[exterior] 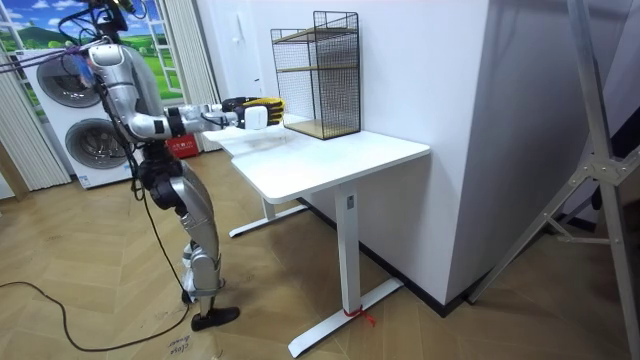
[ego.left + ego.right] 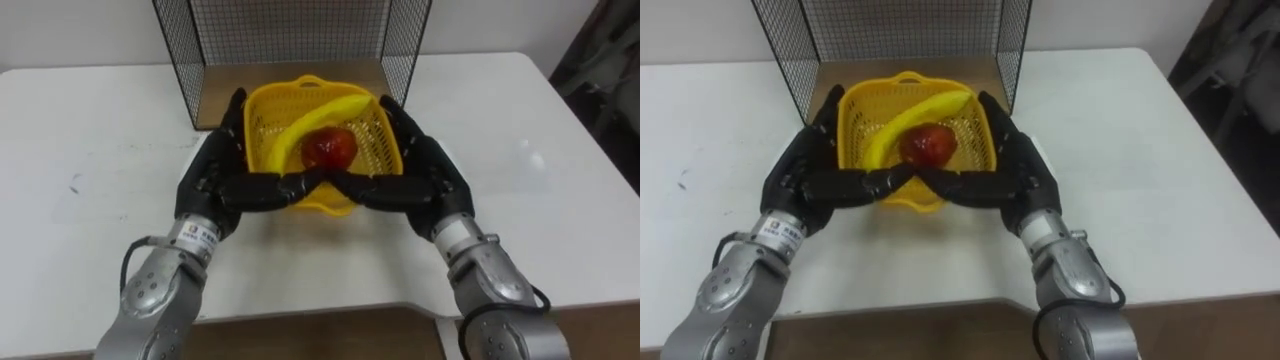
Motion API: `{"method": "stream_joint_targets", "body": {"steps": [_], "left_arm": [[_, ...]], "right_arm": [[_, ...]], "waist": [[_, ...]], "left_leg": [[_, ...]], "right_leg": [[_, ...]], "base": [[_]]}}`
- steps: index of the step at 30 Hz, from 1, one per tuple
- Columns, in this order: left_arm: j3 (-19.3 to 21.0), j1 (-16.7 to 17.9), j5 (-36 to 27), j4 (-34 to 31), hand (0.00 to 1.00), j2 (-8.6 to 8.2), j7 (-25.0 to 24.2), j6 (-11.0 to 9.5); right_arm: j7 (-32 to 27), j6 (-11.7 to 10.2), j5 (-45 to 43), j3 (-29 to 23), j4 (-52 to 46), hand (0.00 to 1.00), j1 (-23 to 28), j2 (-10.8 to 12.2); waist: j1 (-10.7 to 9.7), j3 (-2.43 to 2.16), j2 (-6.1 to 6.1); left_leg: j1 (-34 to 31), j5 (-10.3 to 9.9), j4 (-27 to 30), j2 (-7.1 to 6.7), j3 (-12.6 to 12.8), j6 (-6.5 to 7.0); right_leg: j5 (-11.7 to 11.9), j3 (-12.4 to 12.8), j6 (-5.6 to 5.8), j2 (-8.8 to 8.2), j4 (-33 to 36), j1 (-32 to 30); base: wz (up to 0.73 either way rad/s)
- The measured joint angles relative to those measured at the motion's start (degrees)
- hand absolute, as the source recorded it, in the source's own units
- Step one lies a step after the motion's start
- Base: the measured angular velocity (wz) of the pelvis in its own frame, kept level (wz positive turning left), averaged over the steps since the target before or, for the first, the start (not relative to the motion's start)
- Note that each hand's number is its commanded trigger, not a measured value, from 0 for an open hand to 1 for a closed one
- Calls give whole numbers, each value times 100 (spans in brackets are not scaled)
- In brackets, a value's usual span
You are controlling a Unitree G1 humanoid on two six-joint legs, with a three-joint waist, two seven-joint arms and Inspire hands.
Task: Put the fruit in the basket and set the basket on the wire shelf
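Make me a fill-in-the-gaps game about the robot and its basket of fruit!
1. The basket is coloured ____.
2. The long fruit in it, beside the red apple, is a ____.
3. The basket is held between the left hand and the ____ hand.
4. The wire shelf behind it stands on a table coloured ____.

Missing words: yellow; banana; right (the right hand); white.
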Motion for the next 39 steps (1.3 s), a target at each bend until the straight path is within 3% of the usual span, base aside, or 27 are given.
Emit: {"method": "stream_joint_targets", "body": {"steps": [3, 4, 6, 8, 10, 12, 14, 15, 17, 18, 19, 21, 26, 27, 29, 31, 34, 35, 37, 39], "left_arm": [[50, 6, -5, 7, 0, 29, 0, 0], [90, -14, -7, 5, 0, 26, 0, 0], [92, -16, -3, 19, 0, 36, 0, 1], [68, -23, -12, 19, 0, 0, -2, 1], [84, -25, -8, 18, 0, -52, -2, 0], [126, -23, -8, 20, 0, -62, -2, -1], [138, -38, -8, 19, 0, -53, -2, -33], [131, -37, -11, 20, 0, -41, -3, -51], [114, -35, -11, 19, 0, -54, -3, -55], [87, -39, -10, 17, 0, -50, -4, -66], [66, -37, -6, -8, 0, -60, -4, -67], [59, -38, -3, -53, 0, -54, -4, -69], [-1, -41, -37, -56, 0, -34, -4, -131], [-5, -40, -49, -56, 0, -33, -3, -135], [-5, -45, -72, -55, 0, -24, -3, -152], [-34, -48, -104, -57, 0, 22, -2, -172], [-109, -53, -130, -58, 0, 49, 18, -179], [-100, -61, -129, -58, 0, 48, 39, -192], [-85, -119, -144, -52, 0, 57, 90, -239], [-89, -132, -155, -39, 0, 71, 108, -275]], "right_arm": [[14, 0, 1, -12, 3, 0, 12, -20], [52, 0, 4, 6, -2, 0, 8, -11], [91, 1, -19, 27, 21, 0, 8, 22], [98, 1, -22, 37, 27, 0, 5, -85], [131, 19, -20, 21, 32, 0, 5, -149], [152, 23, -24, 63, 47, 0, 4, -135], [212, 22, -33, 52, 44, 0, 4, -128], [219, 22, -22, 50, 44, 0, 13, -131], [223, 22, -14, 40, 44, 0, 14, -153], [224, 22, -9, 4, 44, 0, 15, -152], [225, 22, -32, -7, 30, 0, 14, -149], [225, 22, -136, -23, 25, 0, 14, -134], [201, 22, -197, -19, -20, 0, 12, -113], [181, 22, -189, -13, -36, 0, 10, -108], [96, 22, -199, 35, -116, 0, 11, -120], [25, 21, -205, 31, -180, 0, 11, -127], [25, 18, -219, -41, -185, 0, 10, -131], [27, 12, -223, -54, -185, 0, 5, -105], [43, -18, -236, -46, -183, 0, -25, -98], [29, -18, -241, 5, -174, 0, -20, -116]], "waist": [[7, 8, 10], [6, -8, 17], [-35, 42, 12], [-28, 43, -10], [121, -16, 58], [167, -32, 52], [109, -73, 18], [91, -57, 0], [104, -60, -14], [92, -56, -18], [94, -60, -26], [69, -65, -81], [0, -41, -163], [8, -34, -201], [19, -20, -233], [11, -2, -316], [-12, -2, -290], [3, -5, -277], [26, 44, -117], [72, 38, -79]], "left_leg": [[-84, 2, 102, 34, -24, -7], [-135, 43, 73, 26, -21, -69], [-395, 194, 276, -13, -66, -217], [-748, 251, -166, -116, -159, -256], [-1087, 689, -1211, -129, -190, -229], [-1076, 1075, -1637, -83, -239, -198], [-1049, 1333, -1711, -98, -263, -177], [-1005, 1458, -1704, -118, -252, -144], [-979, 1499, -1614, -201, -256, -90], [-980, 1523, -1538, -263, -248, -47], [-996, 1576, -1455, -318, -225, 71], [-996, 1471, -1381, -454, -204, 184], [-956, 996, -1061, -836, -91, 437], [-938, 872, -994, -935, -25, 503], [-938, 675, -832, -1050, 37, 597], [-870, 409, -634, -1107, 190, 707], [-666, 214, -620, -1061, 143, 789], [-619, 199, -663, -1048, 131, 794], [-477, 178, -795, -945, 121, 805], [-367, 179, -926, -948, 161, 807]], "right_leg": [[-91, 21, -54, 71, 198, -110], [-75, 111, -105, 120, 239, -175], [-8, 218, -224, 105, 245, -168], [-25, 360, -192, 99, 222, -221], [-31, 449, -173, 102, 257, -310], [-70, 481, -129, 108, 265, -265], [-143, 486, -70, 103, 261, -219], [-202, 485, -30, 79, 265, -157], [-295, 481, 29, -12, 310, -115], [-361, 476, 111, -82, 345, -84], [-457, 482, 162, -145, 395, -73], [-522, 461, 192, -286, 407, -27], [-857, 388, 478, -715, 567, 169], [-935, 316, 577, -853, 783, 163], [-938, 269, 631, -1052, 1384, -27], [-694, 310, 711, -1259, 2287, -370], [-195, 272, 717, -1277, 2777, -547], [-193, 247, 718, -1275, 2756, -562], [-405, 98, 671, -1149, 2415, -720], [-460, -24, 666, -1081, 1746, -797]], "base": [[5], [9], [23], [20], [-25], [-31], [-3], [0], [-7], [0], [6], [13], [15], [0], [2], [9], [6], [-15], [-16], [-12]]}}
